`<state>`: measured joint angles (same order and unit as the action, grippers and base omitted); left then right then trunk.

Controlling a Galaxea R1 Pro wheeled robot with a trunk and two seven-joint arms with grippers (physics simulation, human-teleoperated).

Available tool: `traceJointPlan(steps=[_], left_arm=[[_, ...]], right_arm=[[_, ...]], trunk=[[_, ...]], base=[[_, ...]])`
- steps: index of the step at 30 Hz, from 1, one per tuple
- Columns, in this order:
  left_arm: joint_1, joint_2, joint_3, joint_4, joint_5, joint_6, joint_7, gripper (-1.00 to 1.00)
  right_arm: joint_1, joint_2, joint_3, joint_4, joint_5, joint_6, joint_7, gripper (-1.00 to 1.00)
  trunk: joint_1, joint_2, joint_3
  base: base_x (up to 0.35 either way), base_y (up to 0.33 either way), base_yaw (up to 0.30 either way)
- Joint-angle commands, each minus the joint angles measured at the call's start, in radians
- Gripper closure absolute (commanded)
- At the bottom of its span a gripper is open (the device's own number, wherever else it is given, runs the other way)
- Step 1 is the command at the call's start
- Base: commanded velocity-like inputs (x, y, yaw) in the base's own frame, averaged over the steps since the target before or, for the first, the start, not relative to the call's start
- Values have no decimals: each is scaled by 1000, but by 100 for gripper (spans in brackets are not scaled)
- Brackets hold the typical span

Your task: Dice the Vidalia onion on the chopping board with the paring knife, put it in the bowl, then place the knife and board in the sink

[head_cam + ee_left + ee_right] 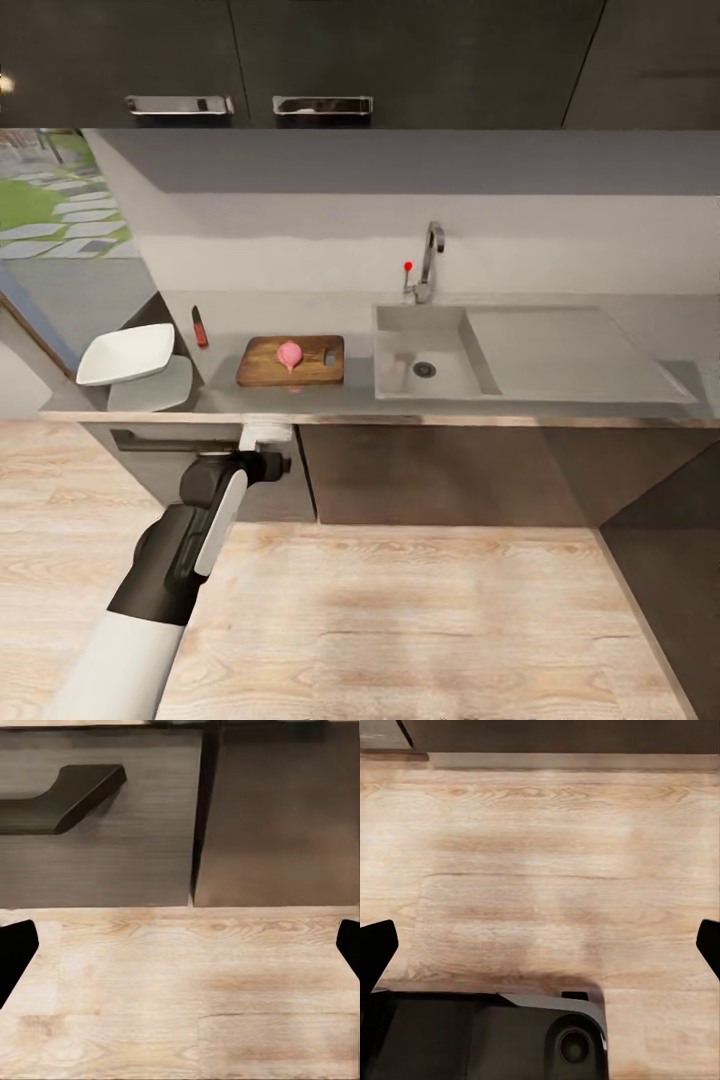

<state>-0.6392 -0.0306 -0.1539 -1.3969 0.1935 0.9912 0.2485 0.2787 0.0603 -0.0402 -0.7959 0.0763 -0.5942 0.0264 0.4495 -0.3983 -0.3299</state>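
Left gripper [180, 945] hanging low before the cabinets, fingers spread, empty; right gripper [540, 945] likewise spread. Onion [290, 354] sitting on board [290, 361], out of the sink [425, 350]. Next, judging: reaching for knife [199, 327] behind the bowl [127, 354].

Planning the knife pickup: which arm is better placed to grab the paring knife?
Left, likely. The paring knife lies on the countertop left of the chopping board, and the left gripper sits below the counter edge on that side, fingers open and empty.
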Motion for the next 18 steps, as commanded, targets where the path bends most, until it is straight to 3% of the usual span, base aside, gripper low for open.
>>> traceJointPlan(steps=[1, 5, 9, 15, 18], left_arm=[[14, 0, -1, -7, 10, 3, 9, -100], [97, 6, -1, -66, 10, 0, 7, -100], [187, 26, -1, -108, 11, -54, 5, -100], [371, 85, -1, -126, 13, -278, -21, -100], [535, 120, -1, -133, 11, -474, -91, -100]], right_arm=[[0, 1, -4, -1, 8, -1, 3, -100], [0, 1, -5, 1, 8, -1, 3, -100], [0, 0, -6, 5, 8, -1, 3, -100], [0, 0, -6, 5, 7, -1, 3, -100], [0, -1, -6, 5, 7, -1, 3, -100]], trunk=[[0, -2, -2], [0, -2, -2], [0, -2, -2], [0, -2, -2], [0, -2, -2]], base=[[-38, 0, 0], [-17, 0, 0], [-3, 0, 0], [0, 0, 0], [0, 0, 0]])
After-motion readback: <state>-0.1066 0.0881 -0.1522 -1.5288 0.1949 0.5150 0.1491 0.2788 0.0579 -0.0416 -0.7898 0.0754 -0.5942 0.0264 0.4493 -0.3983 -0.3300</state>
